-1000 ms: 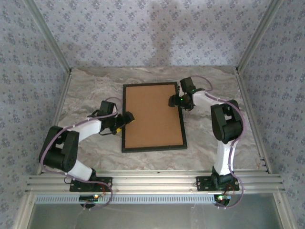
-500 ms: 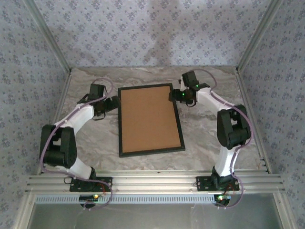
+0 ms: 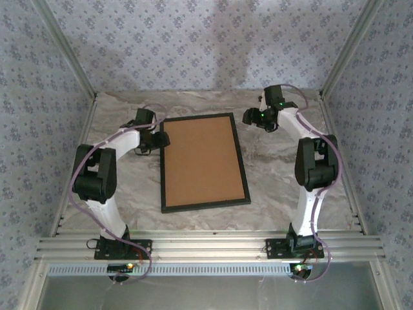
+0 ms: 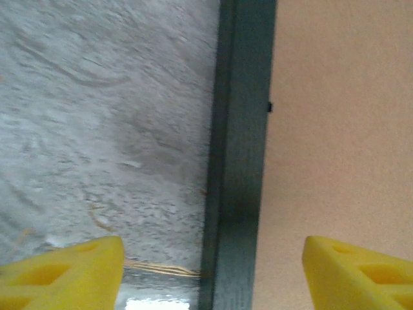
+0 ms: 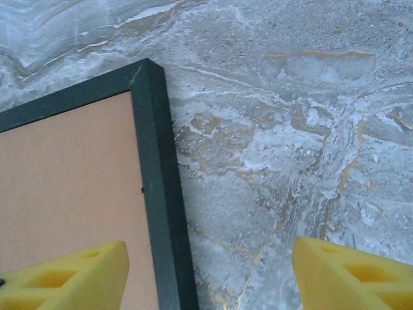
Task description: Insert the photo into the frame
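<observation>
thin black rectangular frame (image 3: 205, 205), long axis fore-aft; left gripper (image 3: 157, 141) wide astride left rail; right gripper (image 3: 250, 117) wide, near far-right corner

The frame (image 3: 205, 206) lies flat in the middle of the desk (image 3: 271, 181), with the backing board (image 3: 202, 160) inside it. The left pincer (image 3: 161, 141) is at the frame's left side, one finger (image 4: 61, 271) over the desk and one over the board. The right pincer (image 3: 247, 117) is just beside the far right corner.
</observation>
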`<state>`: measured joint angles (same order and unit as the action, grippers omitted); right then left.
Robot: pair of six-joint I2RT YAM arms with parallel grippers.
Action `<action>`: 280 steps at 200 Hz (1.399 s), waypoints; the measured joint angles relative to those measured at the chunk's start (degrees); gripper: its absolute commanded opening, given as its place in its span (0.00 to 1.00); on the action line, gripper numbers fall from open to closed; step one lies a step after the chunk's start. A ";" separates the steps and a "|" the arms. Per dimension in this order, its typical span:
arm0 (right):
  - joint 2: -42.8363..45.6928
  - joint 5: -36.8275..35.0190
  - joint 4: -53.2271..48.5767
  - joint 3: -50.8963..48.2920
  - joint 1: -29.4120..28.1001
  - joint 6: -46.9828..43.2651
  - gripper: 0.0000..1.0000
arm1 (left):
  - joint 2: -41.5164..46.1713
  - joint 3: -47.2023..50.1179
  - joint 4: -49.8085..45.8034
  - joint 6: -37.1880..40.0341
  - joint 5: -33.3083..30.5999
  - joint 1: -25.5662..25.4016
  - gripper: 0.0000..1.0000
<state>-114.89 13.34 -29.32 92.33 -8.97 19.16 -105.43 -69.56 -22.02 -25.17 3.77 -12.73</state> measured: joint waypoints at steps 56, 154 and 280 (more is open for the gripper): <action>-7.54 0.00 -5.09 8.26 -1.92 -1.57 0.61 | -2.64 -0.96 -0.35 0.79 0.94 -1.33 0.47; -13.16 -3.39 -12.52 15.78 -5.75 -5.68 0.53 | -6.05 -5.44 -0.13 3.13 1.51 -2.84 0.29; -17.90 -8.50 -15.02 20.02 -5.14 -6.60 0.51 | -6.38 -5.79 0.13 3.30 1.53 -3.10 0.28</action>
<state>-132.79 4.84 -44.34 112.36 -14.11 12.56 -111.81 -75.35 -21.89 -21.87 5.30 -15.84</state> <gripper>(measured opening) 0.515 0.285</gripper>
